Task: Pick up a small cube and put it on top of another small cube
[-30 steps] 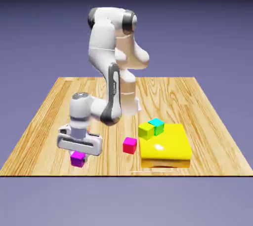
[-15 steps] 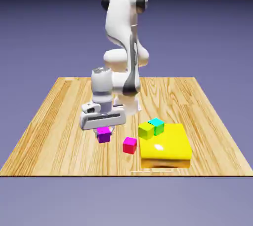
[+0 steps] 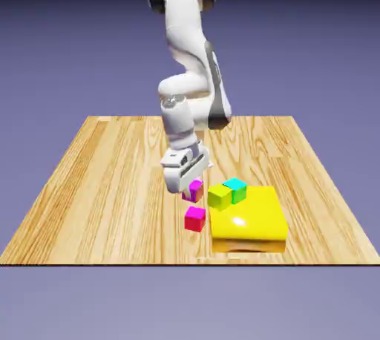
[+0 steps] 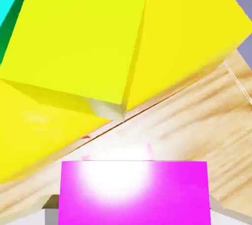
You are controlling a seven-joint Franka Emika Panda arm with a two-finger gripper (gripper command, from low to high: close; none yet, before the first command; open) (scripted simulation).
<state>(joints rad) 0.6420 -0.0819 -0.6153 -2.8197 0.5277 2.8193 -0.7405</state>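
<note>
Jaws of the white 2-finger gripper (image 3: 191, 192) pinch the magenta-purple cube (image 4: 134, 194); it looks light, stiff, best gripped across opposite flat sides

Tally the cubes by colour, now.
Magenta-purple cube: 1, in the gripper
Crimson-pink cube: 1
Lime-green cube: 1
Teal cube: 1
Total: 4

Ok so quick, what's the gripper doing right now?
Gripper: closed on the magenta-purple cube, holding it between its fingertips.
</note>
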